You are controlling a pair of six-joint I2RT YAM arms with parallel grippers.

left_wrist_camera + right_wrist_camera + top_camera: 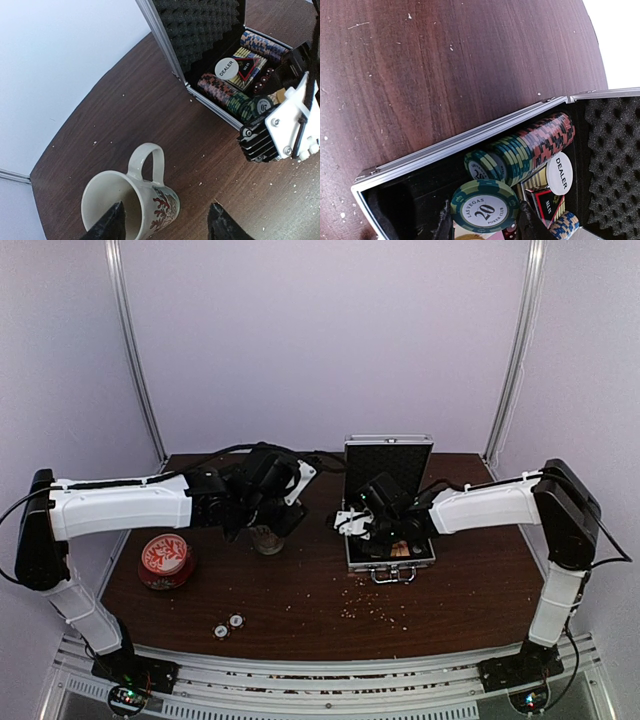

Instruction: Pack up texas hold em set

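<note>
Over the briefcase, right jaws clamp a green chip; left jaws apart, mug cropped.

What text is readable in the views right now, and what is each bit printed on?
"LAS VEGAS 20 POKER CLUB": on the green chip held in the right gripper.
"DEALER": on the white dealer button inside the briefcase.
Card box label: too small to read.
Red tin lid: blurred, unreadable.
</note>
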